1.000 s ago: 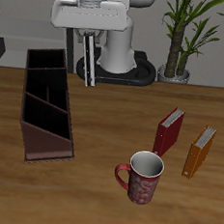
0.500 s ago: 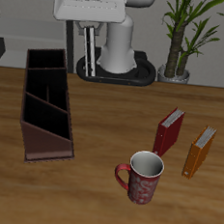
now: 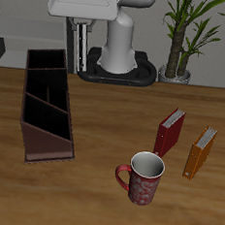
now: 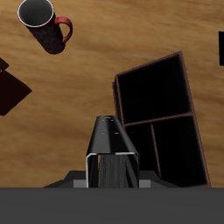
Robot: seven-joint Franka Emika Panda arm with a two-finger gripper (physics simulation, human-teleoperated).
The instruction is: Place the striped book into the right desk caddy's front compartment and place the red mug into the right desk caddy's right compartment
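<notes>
Dark red speckled red mug [image 3: 144, 178] stands upright on the wooden desk [image 3: 97, 196] near the front edge, handle pointing towards the caddy side, pale grey inside showing. It is well apart from the right desk caddy [image 3: 48, 142]. Nothing is touching the mug.

The caddy lies lengthwise, with its low sloped end nearer the front edge and the squarish right compartment [image 3: 46, 59] at the far end. All the sections that show look dark inside, and no contents are visible.

The tool [image 3: 82, 29] hangs high above the far part of the desk, in front of the robot base [image 3: 120, 52] and beyond the caddy's far end. Its fingers are closed onto the striped book [image 4: 112, 144], which is clamped between them edge-down. The grey and black stripes show in the exterior view and in the wrist view. In that view the book is clear of the desk and just beside the caddy rim [image 4: 150, 66], not inside any section.

A plain red book [image 3: 169, 133] and an orange book [image 3: 199, 152] stand upright beyond the mug, near each other but not touching. A potted plant [image 3: 185, 34] sits at the far edge beside the base.
</notes>
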